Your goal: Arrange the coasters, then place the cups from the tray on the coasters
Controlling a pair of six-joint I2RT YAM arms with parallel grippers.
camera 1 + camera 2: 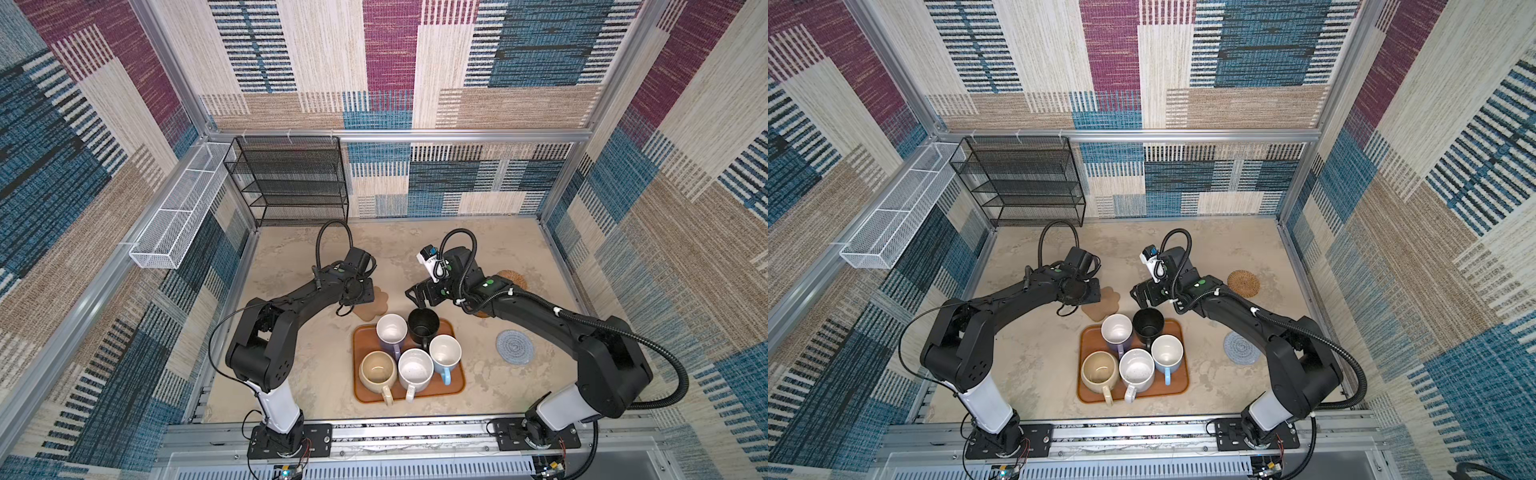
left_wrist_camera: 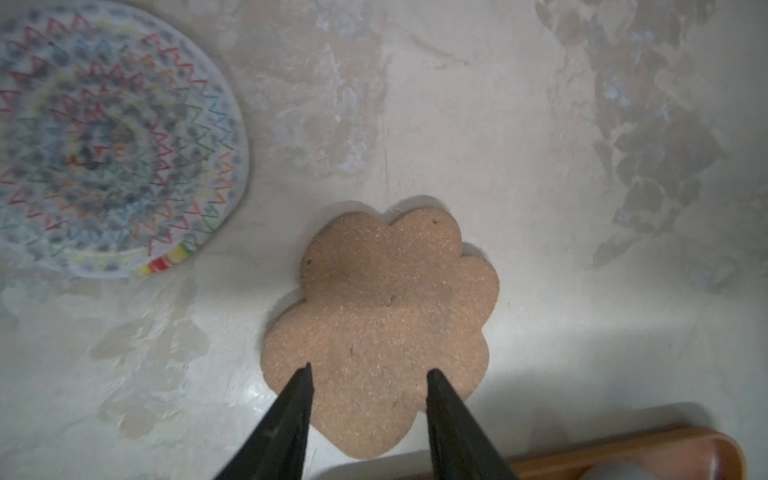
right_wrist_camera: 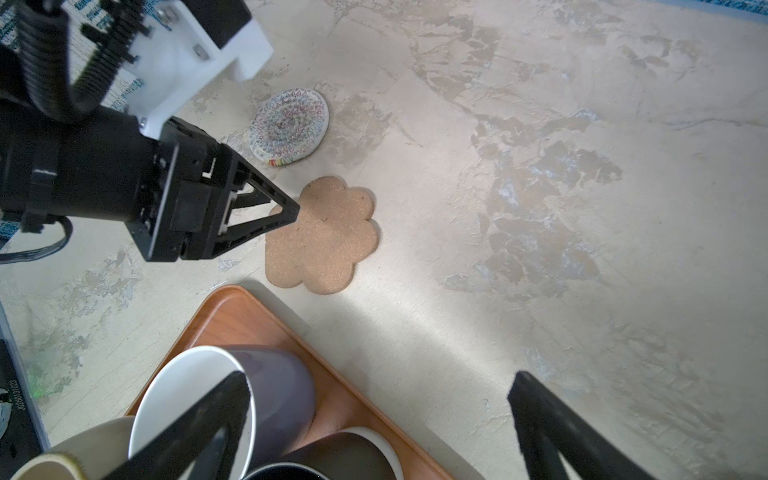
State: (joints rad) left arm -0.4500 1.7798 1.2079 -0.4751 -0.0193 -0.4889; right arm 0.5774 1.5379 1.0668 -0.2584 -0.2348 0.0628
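The tan cork flower coaster [image 2: 380, 316] lies flat on the table just beyond the tray's far left corner. My left gripper [image 2: 370, 372] hovers over its near edge, open, with nothing between the fingers. A white woven coaster with multicoloured zigzags lies beyond it. The light blue woven coaster [image 1: 515, 347] sits right of the tray [image 1: 455, 384], and the golden rattan coaster [image 1: 1244, 283] lies at the far right. On the tray stand the lavender [image 1: 391, 332], black [image 1: 423, 326], beige [image 1: 377, 372], white speckled [image 1: 415, 370] and light blue [image 1: 445, 353] cups. My right gripper [image 3: 380, 378] is wide open above the tray's far edge, holding nothing.
A black wire shelf [image 1: 291, 183] stands against the back wall at the left. A white mesh basket [image 1: 178, 216] hangs on the left wall. Metal frame rails and patterned walls close in the table on three sides.
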